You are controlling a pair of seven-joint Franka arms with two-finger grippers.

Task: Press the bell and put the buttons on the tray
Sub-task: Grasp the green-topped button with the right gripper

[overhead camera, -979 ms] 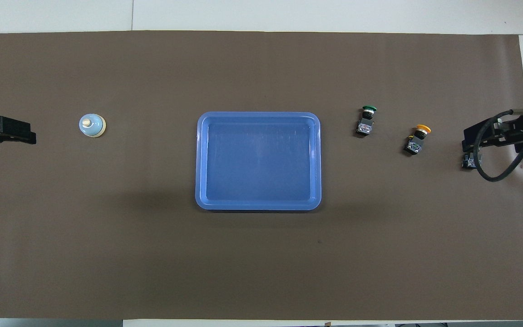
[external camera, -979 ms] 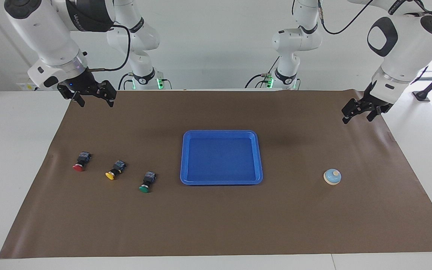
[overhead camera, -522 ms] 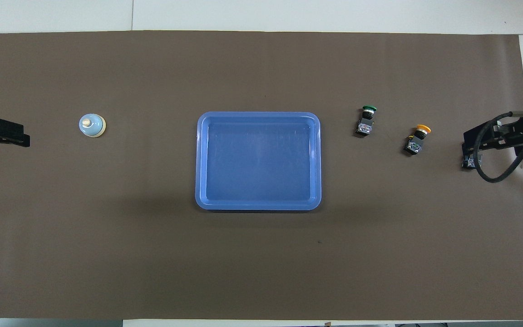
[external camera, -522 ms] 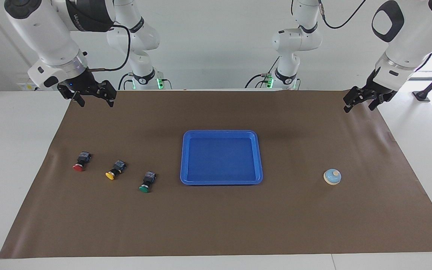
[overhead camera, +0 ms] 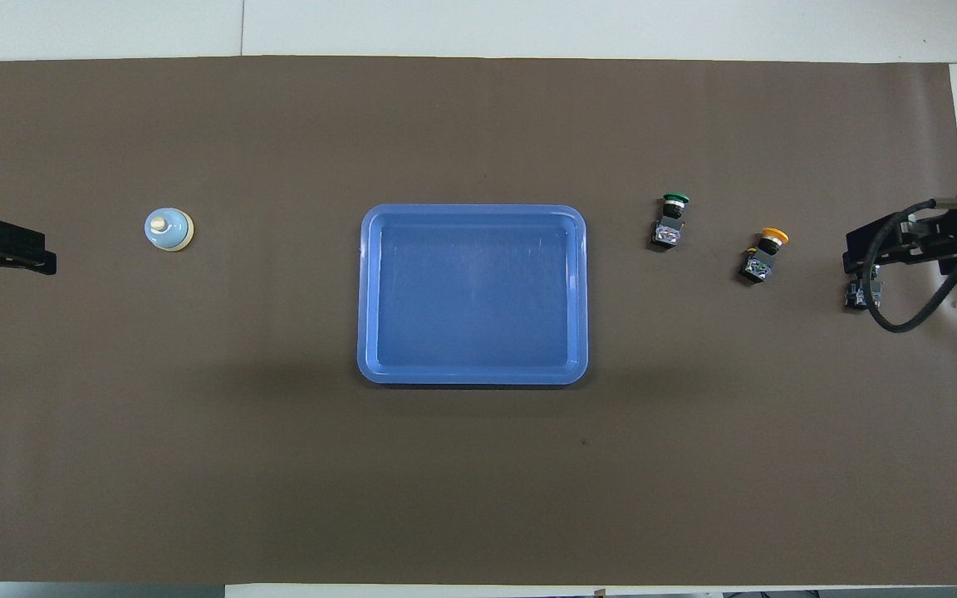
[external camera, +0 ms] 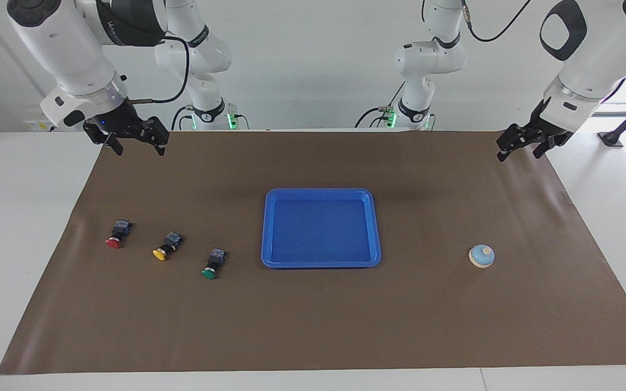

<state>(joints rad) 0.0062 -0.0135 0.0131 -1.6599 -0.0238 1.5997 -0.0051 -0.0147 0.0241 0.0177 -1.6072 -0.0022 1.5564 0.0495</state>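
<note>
Bell (external camera: 481,256) unpressed, buttons (external camera: 164,247) outside tray (external camera: 321,262); no step begun. Left gripper (external camera: 525,145) and right gripper (external camera: 131,139) hang raised, fingers apart, empty. Next, the right gripper must likely descend onto the red button.

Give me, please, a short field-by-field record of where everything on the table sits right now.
tray: blue tray at the mat's middle, nothing in it
bell: light-blue bell toward the left arm's end
buttons: red button, yellow button, green button in a row toward the right arm's end, lying on their sides
left claw: left claw open, raised over the mat's end
right claw: right claw open, raised over the mat's end
surface: brown mat
</note>
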